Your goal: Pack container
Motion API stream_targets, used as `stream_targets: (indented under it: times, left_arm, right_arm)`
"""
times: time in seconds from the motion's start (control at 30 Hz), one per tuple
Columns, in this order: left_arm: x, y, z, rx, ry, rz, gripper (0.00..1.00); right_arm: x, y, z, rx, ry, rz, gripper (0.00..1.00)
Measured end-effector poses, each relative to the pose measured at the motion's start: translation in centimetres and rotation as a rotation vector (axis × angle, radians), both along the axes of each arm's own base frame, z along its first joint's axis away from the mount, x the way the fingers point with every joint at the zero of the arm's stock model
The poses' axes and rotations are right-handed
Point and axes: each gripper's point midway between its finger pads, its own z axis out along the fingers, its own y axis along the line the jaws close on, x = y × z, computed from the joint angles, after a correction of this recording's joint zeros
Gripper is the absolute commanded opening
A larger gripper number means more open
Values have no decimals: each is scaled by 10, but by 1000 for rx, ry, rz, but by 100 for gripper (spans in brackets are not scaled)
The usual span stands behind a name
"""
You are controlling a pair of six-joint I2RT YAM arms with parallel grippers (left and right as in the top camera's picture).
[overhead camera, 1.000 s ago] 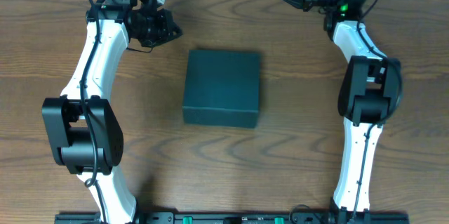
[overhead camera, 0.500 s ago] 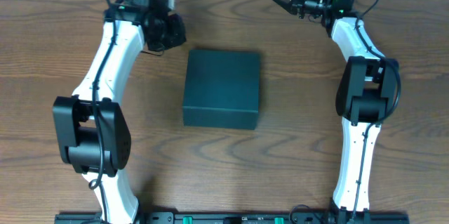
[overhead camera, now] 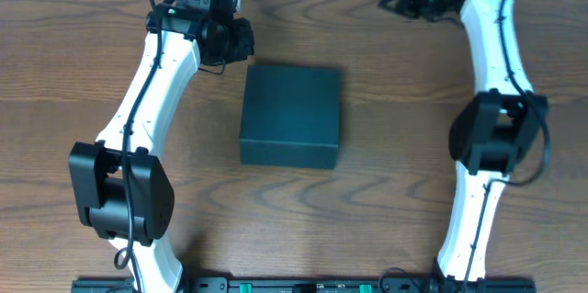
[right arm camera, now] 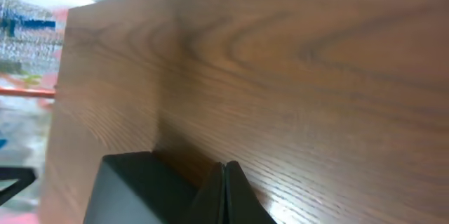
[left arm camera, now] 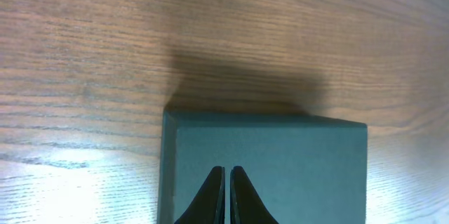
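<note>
The wooden table (overhead camera: 386, 192) carries a dark teal-black box (overhead camera: 290, 115), which lies flat with its lid closed. The left gripper (left arm camera: 226, 173) hangs just beside the box's far left corner. In its wrist view the two fingers are pressed nearly together with nothing between them, and the tips show against the box's top. The right gripper (right arm camera: 224, 171) is well apart from the box, out beyond its far right corner, fingers closed together and empty.
</note>
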Motion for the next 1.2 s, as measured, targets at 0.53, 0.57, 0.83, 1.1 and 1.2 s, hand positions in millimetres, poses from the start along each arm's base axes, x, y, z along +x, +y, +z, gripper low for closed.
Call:
stream_targets:
  times: [0.53, 0.57, 0.83, 1.1, 1.2]
  left_arm:
    - [-75, -43, -9, 3, 75, -535, 6]
    - [-78, -43, -10, 5, 75, -560, 6]
    - [-77, -51, -20, -47, -7, -675, 6]
    - [-93, -58, -46, -144, 28, -693, 6]
    - [-94, -61, -43, -169, 20, -699, 6]
  right_arm:
    - [-135, 56, 137, -267, -88, 140, 2]
    - [-144, 65, 133, -288, -70, 169, 2]
    - [-195, 79, 66, -415, 183, 311, 2]
    - [-216, 71, 38, -450, 243, 352, 2]
    - [-235, 65, 41, -452, 193, 352, 2]
